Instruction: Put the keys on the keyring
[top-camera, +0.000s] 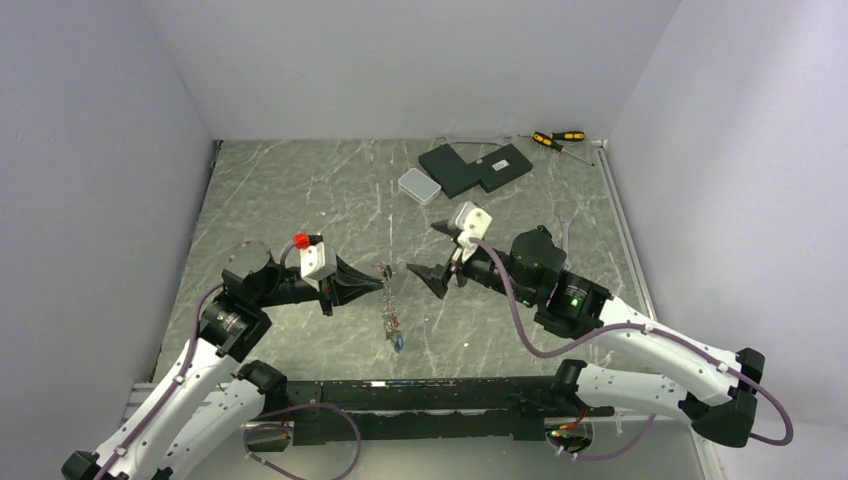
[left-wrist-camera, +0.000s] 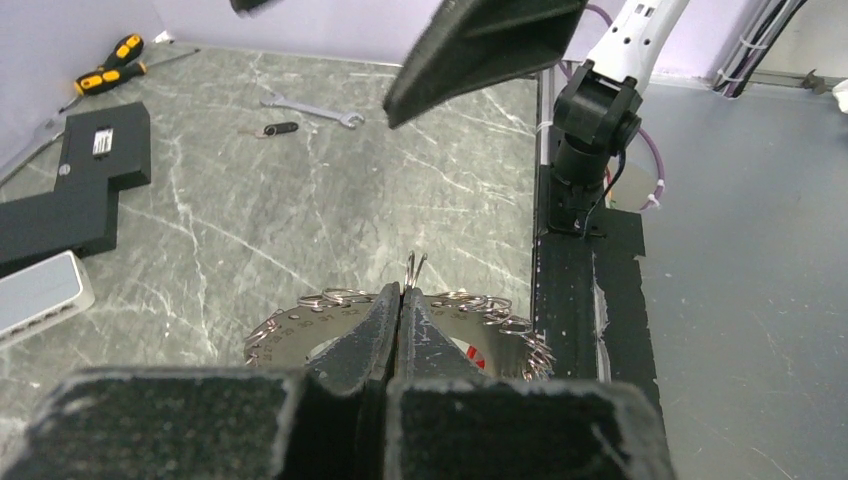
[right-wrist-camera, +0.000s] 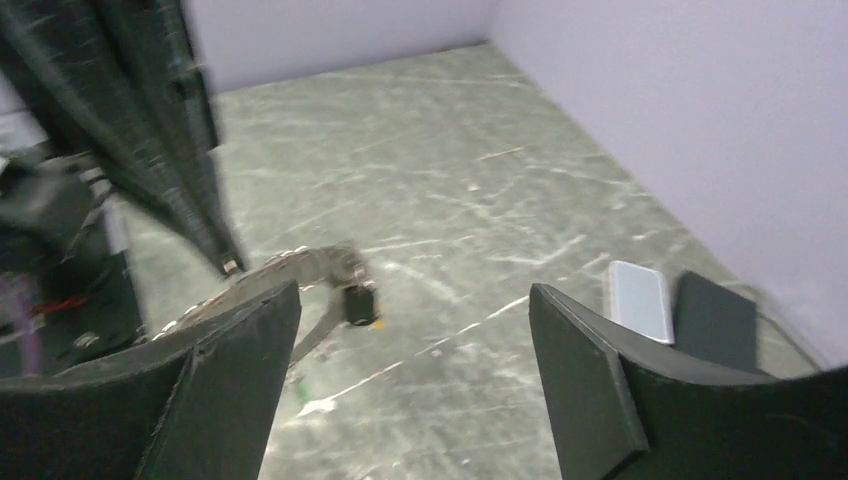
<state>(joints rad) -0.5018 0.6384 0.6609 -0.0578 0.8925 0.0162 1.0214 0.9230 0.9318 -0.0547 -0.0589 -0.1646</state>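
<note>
My left gripper (top-camera: 378, 284) is shut on a small split ring on the rim of the keyring (top-camera: 389, 303) and holds it above the table. The ring hangs edge-on below the jaws, with small keys (top-camera: 397, 340), one blue, dangling at its bottom. In the left wrist view the flat silver keyring (left-wrist-camera: 295, 328), rimmed with small split rings, lies behind the shut gripper (left-wrist-camera: 402, 292). My right gripper (top-camera: 440, 275) is open and empty, just right of the ring and apart from it. In the right wrist view the gripper (right-wrist-camera: 412, 296) is open and the keyring (right-wrist-camera: 290, 268) shows blurred, with a black tag (right-wrist-camera: 360, 303).
A black box (top-camera: 474, 167) and a white device (top-camera: 419, 185) lie at the back. Two yellow-handled screwdrivers (top-camera: 557, 139) lie at the back right. In the left wrist view a silver wrench (left-wrist-camera: 310, 108) and a small dark key (left-wrist-camera: 276, 130) lie on the table.
</note>
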